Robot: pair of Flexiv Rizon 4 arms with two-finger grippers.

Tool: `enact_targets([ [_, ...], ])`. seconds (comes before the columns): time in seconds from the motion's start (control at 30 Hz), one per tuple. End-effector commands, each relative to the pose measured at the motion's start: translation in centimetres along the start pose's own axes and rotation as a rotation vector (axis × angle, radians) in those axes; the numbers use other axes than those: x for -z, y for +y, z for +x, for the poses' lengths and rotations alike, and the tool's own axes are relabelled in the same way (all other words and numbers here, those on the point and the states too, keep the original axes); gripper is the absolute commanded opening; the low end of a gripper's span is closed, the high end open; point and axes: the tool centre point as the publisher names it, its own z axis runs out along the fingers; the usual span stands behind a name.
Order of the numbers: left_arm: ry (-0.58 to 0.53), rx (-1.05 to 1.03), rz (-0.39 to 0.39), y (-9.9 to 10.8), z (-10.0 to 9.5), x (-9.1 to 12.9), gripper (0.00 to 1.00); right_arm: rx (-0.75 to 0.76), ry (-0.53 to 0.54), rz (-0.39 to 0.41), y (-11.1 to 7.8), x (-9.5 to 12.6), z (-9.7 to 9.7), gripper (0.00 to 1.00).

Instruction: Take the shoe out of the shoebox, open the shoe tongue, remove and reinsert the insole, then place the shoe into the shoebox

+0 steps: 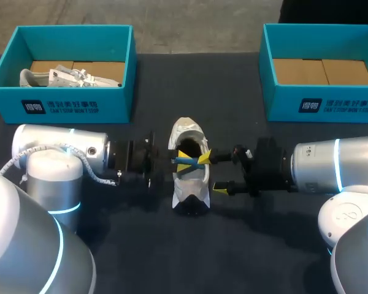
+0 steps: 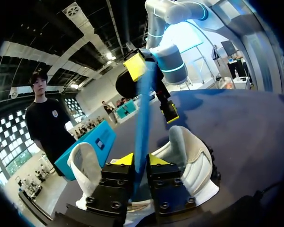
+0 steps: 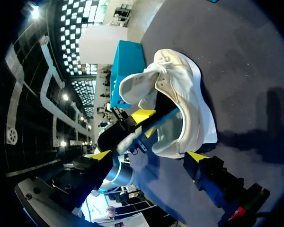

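Mid-frame in the head view, the left gripper [image 1: 174, 160] pinches the insole [image 1: 187, 161] over the shoe [image 1: 189, 184], the right gripper [image 1: 211, 173] spread open alongside.

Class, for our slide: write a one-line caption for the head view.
Left claw grips the blue insole at the white shoe opening, right claw open beside it.

L arm [image 1: 61, 153] & R arm [image 1: 331, 162] level, inward; L jaws tight, R jaws wide.
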Motion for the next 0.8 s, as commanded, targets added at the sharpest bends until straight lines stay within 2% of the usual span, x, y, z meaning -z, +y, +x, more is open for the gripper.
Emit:
enact_targets([
  [0.03, 0.002, -0.002, -0.006, -0.7, 0.3, 0.9, 0.21, -0.001, -0.009, -0.004, -0.1, -0.2, 0.2, 1.0],
  [0.23, 0.009, -0.013, -0.007, -1.7, 0.8, 1.7, 0.15, -0.001, -0.009, -0.004, -0.1, -0.2, 0.2, 1.0],
  [0.5, 0.034, -0.004, -0.023, -1.9, 1.8, 2.3, 0.18, -0.001, -0.009, -0.004, -0.1, -0.2, 0.2, 1.0],
  [0.57, 0.037, 0.003, -0.026, -1.6, 1.8, 2.2, 0.12, -0.001, -0.009, -0.004, -0.1, -0.2, 0.2, 1.0],
  [0.63, 0.036, 0.008, -0.027, -1.3, 1.6, 1.9, 0.0, -0.001, -0.009, -0.004, -0.1, -0.2, 0.2, 1.0],
  [0.8, 0.037, -0.003, -0.033, -0.9, 1.0, 1.0, 0.0, -0.001, -0.009, -0.004, -0.1, -0.2, 0.2, 1.0],
])
